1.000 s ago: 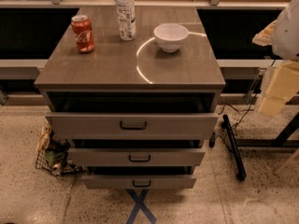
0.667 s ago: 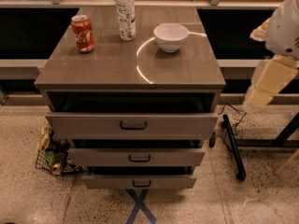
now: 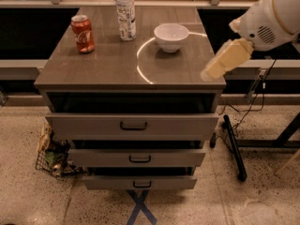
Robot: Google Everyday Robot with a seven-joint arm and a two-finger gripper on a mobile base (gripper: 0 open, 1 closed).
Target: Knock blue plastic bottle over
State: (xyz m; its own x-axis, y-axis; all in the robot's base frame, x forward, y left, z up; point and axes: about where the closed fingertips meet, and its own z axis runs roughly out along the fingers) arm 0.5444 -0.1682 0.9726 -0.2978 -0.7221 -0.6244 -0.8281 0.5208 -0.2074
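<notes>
The blue plastic bottle (image 3: 125, 14), clear with a white cap and a white-bluish label, stands upright at the back of the cabinet top (image 3: 108, 64). A red soda can (image 3: 82, 33) stands to its left, a white bowl (image 3: 171, 35) to its right. My gripper (image 3: 221, 62), cream coloured on a white arm, hangs over the right front corner of the cabinet top, well to the right of the bottle and in front of it, touching nothing.
The cabinet has three drawers (image 3: 133, 125) pulled partly out toward me. A wire basket of clutter (image 3: 54, 153) sits on the floor at its left. A black stand leg (image 3: 233, 146) and cables lie at its right. Blue tape (image 3: 140, 209) marks the floor.
My arm has swung in from the right edge, leftward, so the gripper now reaches the cabinet's right front corner. The bottle, can and bowl have not moved.
</notes>
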